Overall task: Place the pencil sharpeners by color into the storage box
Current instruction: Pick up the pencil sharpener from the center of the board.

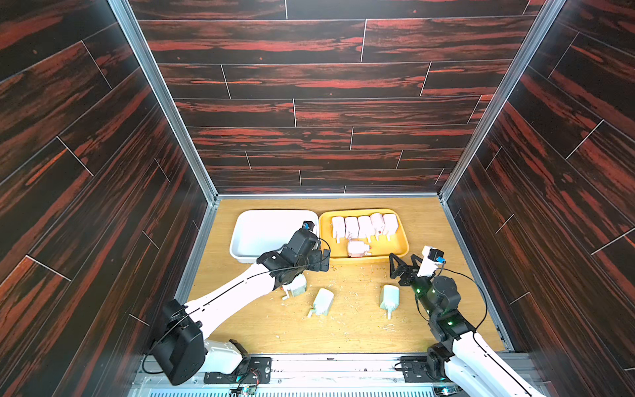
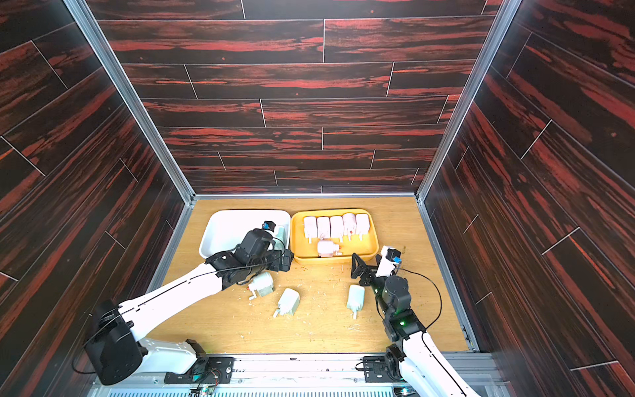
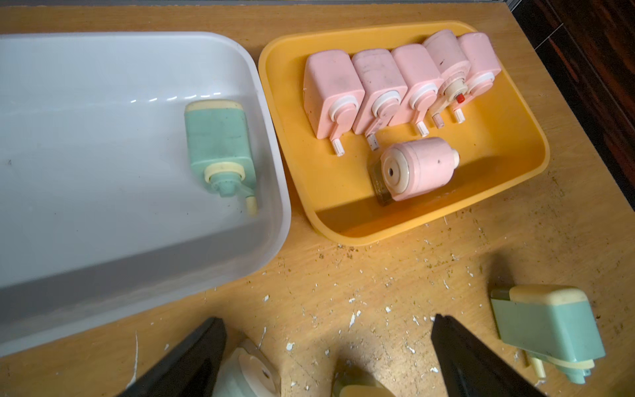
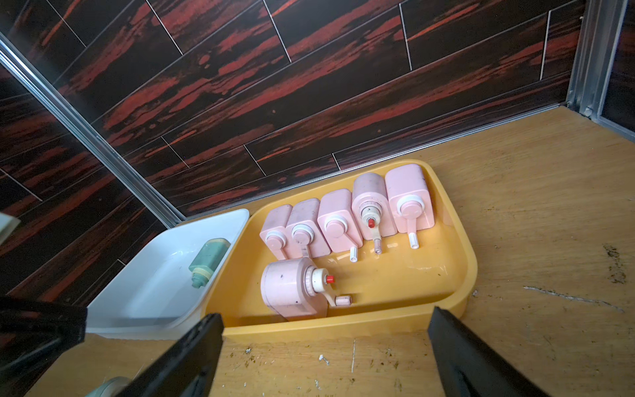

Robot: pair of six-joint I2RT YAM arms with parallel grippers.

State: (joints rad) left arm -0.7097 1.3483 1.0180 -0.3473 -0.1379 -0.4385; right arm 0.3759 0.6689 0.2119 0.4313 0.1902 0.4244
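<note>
Several pink pencil sharpeners (image 1: 364,227) lie in the yellow storage box (image 1: 400,249), five in a row and one (image 4: 292,288) on its side in front. One green pencil sharpener (image 3: 220,151) lies in the white storage box (image 1: 247,237). Three green ones rest on the table: one (image 1: 297,287) under my left wrist, one (image 1: 323,301) mid-table, one (image 1: 389,297) beside my right arm. My left gripper (image 1: 324,261) hovers open and empty in front of the gap between the boxes. My right gripper (image 1: 402,259) is open and empty just before the yellow box's front rim (image 4: 309,330).
Pencil shavings and crumbs (image 3: 354,319) are scattered over the wooden table (image 1: 343,330). Dark wood-pattern walls with metal rails (image 1: 202,233) enclose the table on three sides. Both boxes stand side by side near the back wall.
</note>
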